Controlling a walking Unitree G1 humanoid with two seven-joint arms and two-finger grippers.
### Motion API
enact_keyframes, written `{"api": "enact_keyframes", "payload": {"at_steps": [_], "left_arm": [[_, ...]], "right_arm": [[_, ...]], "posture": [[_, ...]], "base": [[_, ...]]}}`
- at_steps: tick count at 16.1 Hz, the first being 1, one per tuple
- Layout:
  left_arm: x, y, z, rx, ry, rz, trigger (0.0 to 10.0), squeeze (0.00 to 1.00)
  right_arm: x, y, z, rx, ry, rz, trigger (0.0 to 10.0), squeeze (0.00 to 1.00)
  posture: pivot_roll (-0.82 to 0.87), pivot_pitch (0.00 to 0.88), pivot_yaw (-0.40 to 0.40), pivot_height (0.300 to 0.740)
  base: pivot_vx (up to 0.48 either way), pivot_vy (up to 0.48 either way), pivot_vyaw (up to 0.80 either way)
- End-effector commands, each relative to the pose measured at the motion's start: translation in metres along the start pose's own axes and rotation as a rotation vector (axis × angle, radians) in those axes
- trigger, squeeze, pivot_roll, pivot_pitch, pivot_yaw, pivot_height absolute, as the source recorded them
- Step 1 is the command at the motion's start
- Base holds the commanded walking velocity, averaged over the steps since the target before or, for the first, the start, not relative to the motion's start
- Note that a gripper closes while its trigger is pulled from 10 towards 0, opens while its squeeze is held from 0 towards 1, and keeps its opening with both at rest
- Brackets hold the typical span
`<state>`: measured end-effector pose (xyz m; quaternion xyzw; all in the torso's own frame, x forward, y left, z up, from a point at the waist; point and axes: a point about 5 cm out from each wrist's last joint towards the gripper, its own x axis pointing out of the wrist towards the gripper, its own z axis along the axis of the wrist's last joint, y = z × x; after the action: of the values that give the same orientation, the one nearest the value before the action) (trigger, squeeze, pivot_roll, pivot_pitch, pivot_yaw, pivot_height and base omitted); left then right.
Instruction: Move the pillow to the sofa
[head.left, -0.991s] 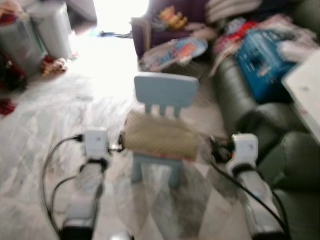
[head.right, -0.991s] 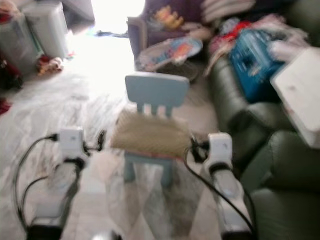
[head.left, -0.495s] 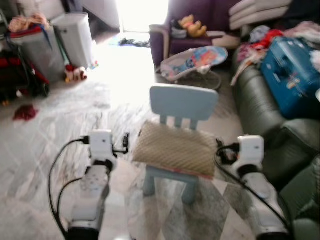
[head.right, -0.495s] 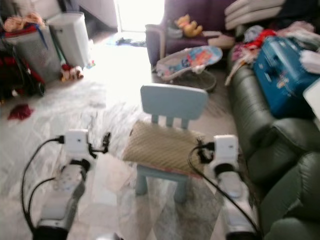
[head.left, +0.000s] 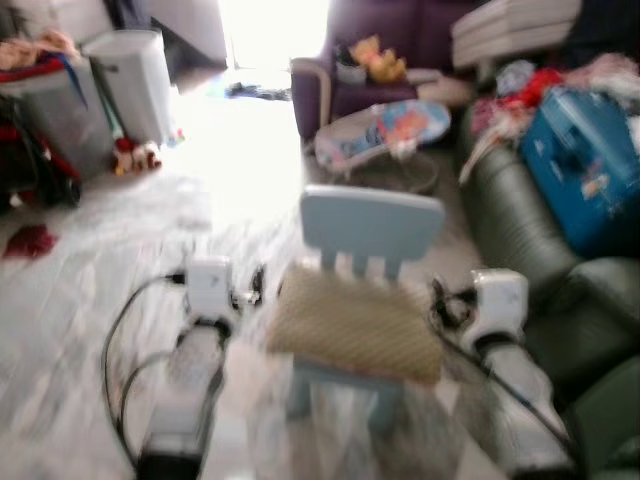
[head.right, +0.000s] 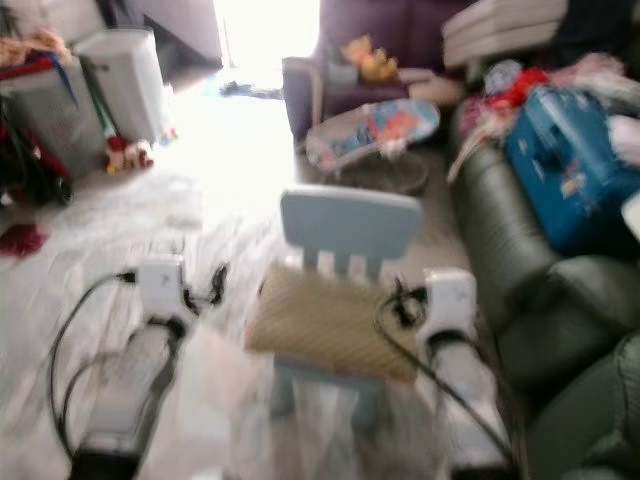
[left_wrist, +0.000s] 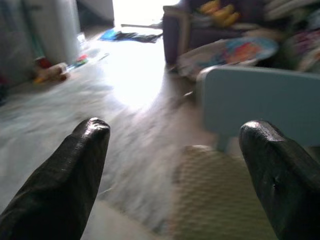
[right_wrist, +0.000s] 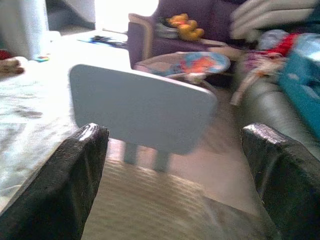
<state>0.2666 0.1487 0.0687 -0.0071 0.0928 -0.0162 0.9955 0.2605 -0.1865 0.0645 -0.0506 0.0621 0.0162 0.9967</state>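
A tan woven pillow (head.left: 355, 325) lies on the seat of a small pale blue child's chair (head.left: 372, 222) in front of me. My left gripper (left_wrist: 175, 132) is held open just left of the pillow, its fingers (left_wrist: 75, 170) wide apart. My right gripper (right_wrist: 177, 135) is open at the pillow's right side, looking across the pillow (right_wrist: 150, 207) at the chair back (right_wrist: 140, 107). Neither touches the pillow. The dark green leather sofa (head.left: 520, 240) runs along the right.
A blue bag (head.left: 585, 165) and piled clothes (head.left: 530, 85) cover the sofa's far end. A purple armchair (head.left: 370, 60) with a yellow toy and a baby bouncer (head.left: 385, 130) stand behind the chair. Bins (head.left: 125, 80) and clutter line the left wall. Marble floor (head.left: 100, 260) is open left.
The whole picture has shifted and blurred, so the camera moved. Both grippers stay open on either side of the pillow, which still rests on the chair.
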Motion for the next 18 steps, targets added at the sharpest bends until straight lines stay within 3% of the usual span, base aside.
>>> {"api": "enact_keyframes", "payload": {"at_steps": [1,3,8,13,18], "left_arm": [[0.000,-0.008,0.004,-0.001,-0.016,-0.031,10.0,0.00],[-0.003,-0.008,0.001,-0.040,-0.001,0.005,10.0,0.00],[-0.008,-0.008,0.005,-0.021,-0.007,-0.027,10.0,0.00],[-0.006,-0.005,0.002,-0.034,0.011,-0.007,10.0,0.00],[0.000,-0.003,0.010,-0.044,-0.010,0.012,10.0,0.00]], "right_arm": [[0.000,-0.006,0.003,-0.013,-0.007,-0.009,10.0,0.00],[0.003,0.004,0.004,-0.003,-0.006,0.029,10.0,0.00],[0.008,0.017,0.009,0.021,-0.019,0.039,10.0,0.00],[0.005,0.013,0.005,0.032,0.009,0.030,10.0,0.00],[0.008,0.008,0.011,0.027,-0.002,0.014,10.0,0.00]], "posture": [[0.01,0.000,-0.045,0.740],[0.02,0.000,-0.056,0.740],[0.03,0.000,-0.051,0.740],[0.02,0.000,-0.058,0.740],[0.02,0.000,-0.055,0.740]], "base": [[0.416,0.000,0.00],[0.336,-0.161,0.00],[0.000,0.000,0.00],[0.000,0.000,0.00],[0.000,0.000,-0.80]]}}
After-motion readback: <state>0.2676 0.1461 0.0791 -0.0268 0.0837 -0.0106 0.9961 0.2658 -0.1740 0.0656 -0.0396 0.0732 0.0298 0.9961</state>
